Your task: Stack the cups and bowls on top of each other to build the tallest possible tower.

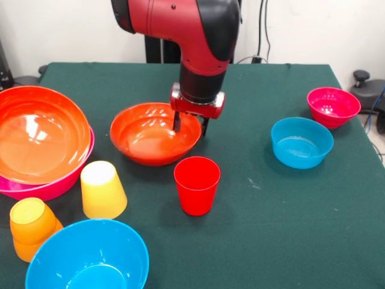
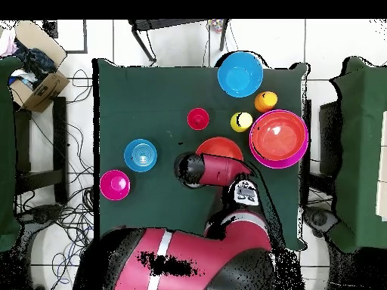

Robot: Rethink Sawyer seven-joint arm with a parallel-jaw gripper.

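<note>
So going left to right in the front view: a wide orange-red bowl sits nested inside the large pink bowl at the left edge, which is one of two stacks so far, so the tower is barely begun. In front of that are two stacked orange cups and a yellow cup, all upside down, plus the large blue bowl at the near edge.

Middle of the tabletop has the second orange-red bowl, and the hand hangs at its right rim with one finger over the inside and one outside, open, gripping nothing yet. My guess is it's lining up a rim pinch, so next it needs to close on the rim and lift.

Just in front stands the red cup, upright and near that bowl, so a low swing forward could clip it. Off to the right, well apart, sit the small blue bowl and the small magenta bowl.
</note>
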